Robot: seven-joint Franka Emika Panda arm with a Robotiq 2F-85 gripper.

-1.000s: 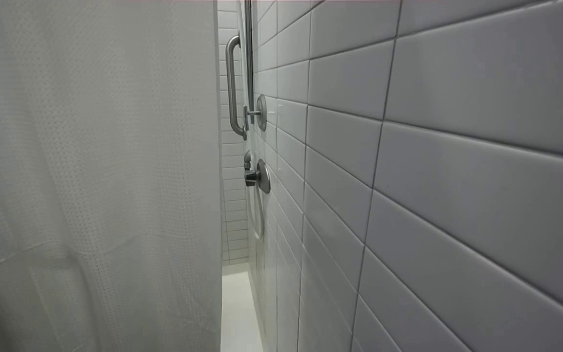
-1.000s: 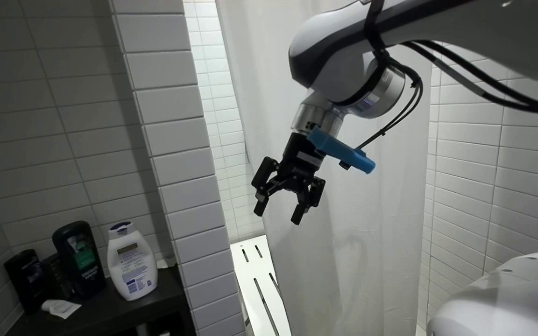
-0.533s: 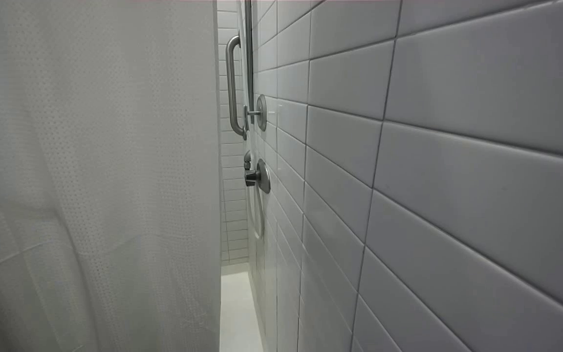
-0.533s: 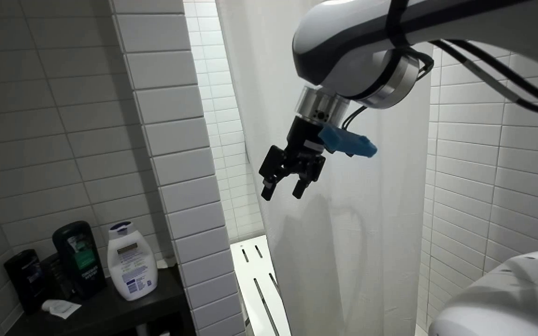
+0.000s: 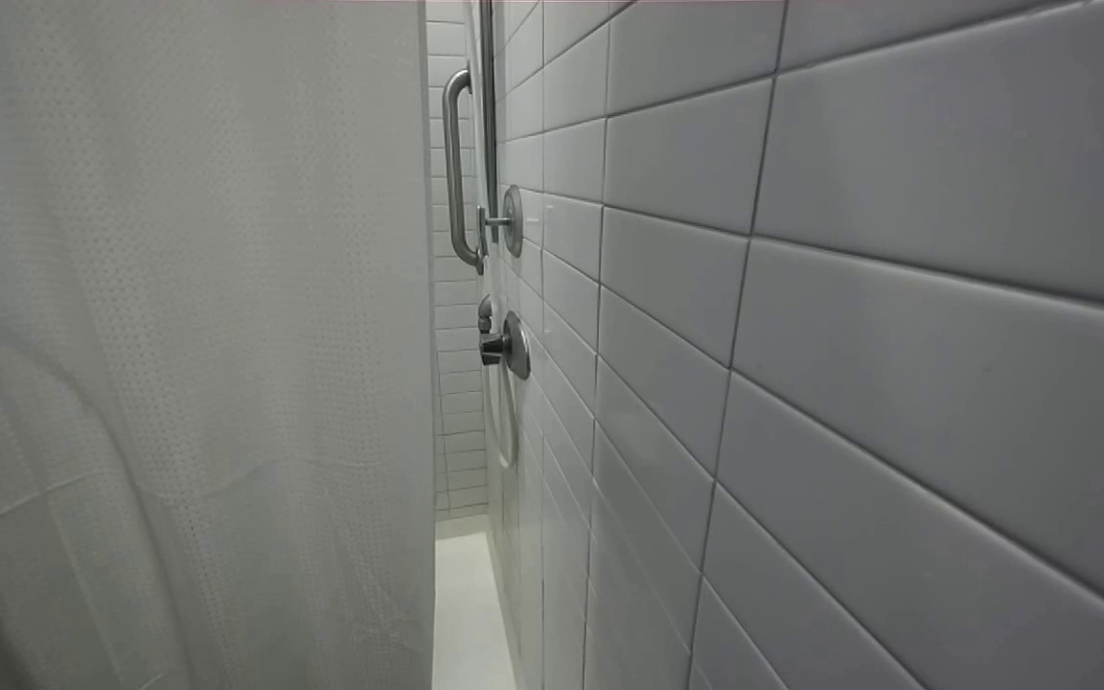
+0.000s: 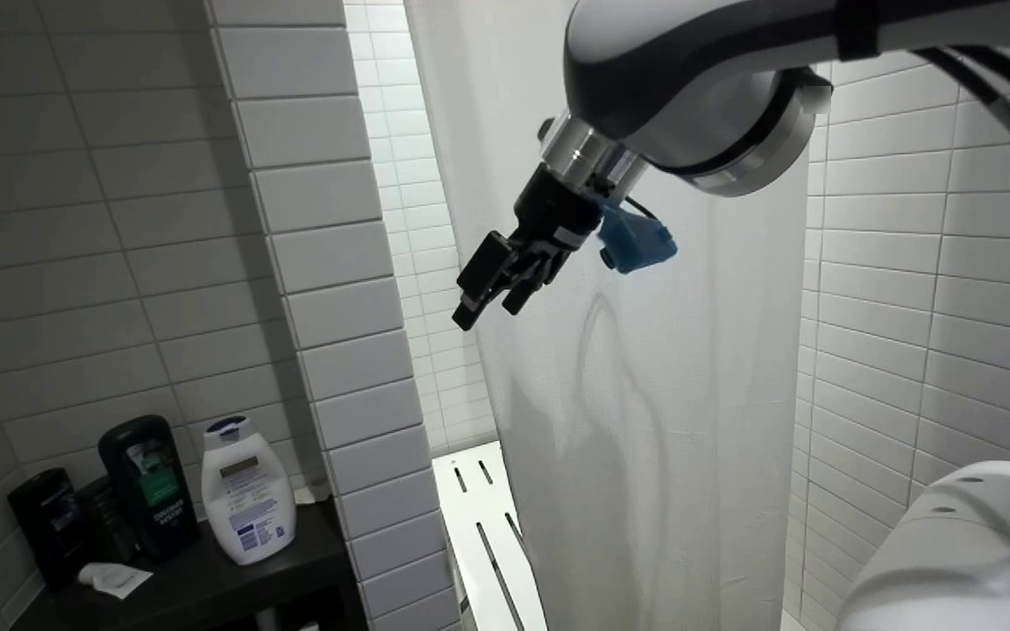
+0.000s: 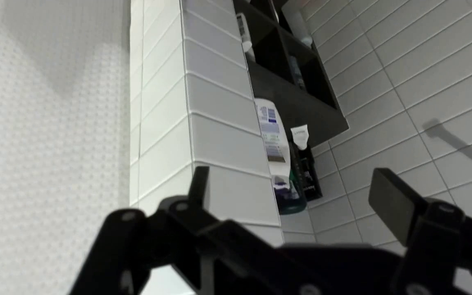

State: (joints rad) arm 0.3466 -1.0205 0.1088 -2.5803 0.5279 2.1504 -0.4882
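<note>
- Shower curtain [image 6: 689, 412] hangs down the middle of the frame in an exterior view, top and bottom cut off, the arm [image 6: 689, 88] covering much of its upper part; it also fills the left of the wrist view, its weave soft and blurred.
- Gripper [image 6: 488, 311] is at the centre of the frame in an exterior view, overlapping the curtain's left edge. Its two fingers [image 7: 393, 205] stand wide apart; I cannot tell whether either touches the cloth. Their bases are blurred at the bottom of the wrist view.
- White bottle [image 6: 246, 499] stands at lower left, label too small to read; in the wrist view the tiled pillar [image 7: 228, 127] hides one side.
- Dark bottle [image 6: 150, 491] with a green label stands beside it, partly covering a dark container [image 6: 103, 515].
- White tube [image 6: 115, 577] lies on the dark shelf [image 6: 207, 585], which runs off the bottom edge.
- Slotted bench [image 6: 483, 508] is at lower centre, partly hidden by the curtain.
- Grab bar [image 5: 454, 172] shows at upper centre in an exterior view, in the narrow gap beside the curtain.
</note>
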